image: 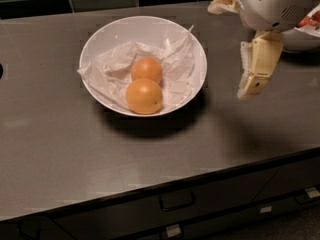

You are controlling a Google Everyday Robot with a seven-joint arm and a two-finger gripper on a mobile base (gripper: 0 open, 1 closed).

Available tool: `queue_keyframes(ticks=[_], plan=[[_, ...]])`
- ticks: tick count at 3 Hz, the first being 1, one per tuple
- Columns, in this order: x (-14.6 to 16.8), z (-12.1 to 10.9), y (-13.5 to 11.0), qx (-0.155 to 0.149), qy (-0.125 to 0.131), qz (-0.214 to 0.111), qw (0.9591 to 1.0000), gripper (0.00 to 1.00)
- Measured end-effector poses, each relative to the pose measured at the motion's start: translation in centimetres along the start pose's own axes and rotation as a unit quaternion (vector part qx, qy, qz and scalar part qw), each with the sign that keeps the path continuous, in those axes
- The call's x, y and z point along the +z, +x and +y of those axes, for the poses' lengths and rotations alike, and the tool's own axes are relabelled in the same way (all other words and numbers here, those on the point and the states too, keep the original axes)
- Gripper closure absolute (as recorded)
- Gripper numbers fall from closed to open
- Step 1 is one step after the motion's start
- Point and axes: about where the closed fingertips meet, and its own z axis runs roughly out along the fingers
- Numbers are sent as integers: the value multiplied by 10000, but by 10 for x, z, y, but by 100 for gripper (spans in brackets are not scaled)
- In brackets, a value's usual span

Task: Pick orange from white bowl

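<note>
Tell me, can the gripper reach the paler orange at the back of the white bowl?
Probably yes. The gripper hangs beside the white bowl, nothing stands between, and the orange lies uncovered; only the brighter orange crowds it.

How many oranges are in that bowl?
2, both on the paper in the white bowl: the paler orange behind, the brighter orange in front. The hand hangs right of the bowl.

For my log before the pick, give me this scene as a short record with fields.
target: orange, the paler one, farther back in the white bowl
neighbour: brighter orange, in front, right against it
lining: crumpled paper
gripper: gripper, right of the bowl, apart from it, over the counter
</note>
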Motion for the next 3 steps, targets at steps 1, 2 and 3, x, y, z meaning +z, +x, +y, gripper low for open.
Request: queue_keyframes(ticks=[1, 2, 3], plan=[[18, -23, -27, -739, -280, -71, 9968, 0], [51, -50, -61, -1490, -452, -175, 9876, 0], [51, -50, -61, -1493, -453, -176, 9876, 0]])
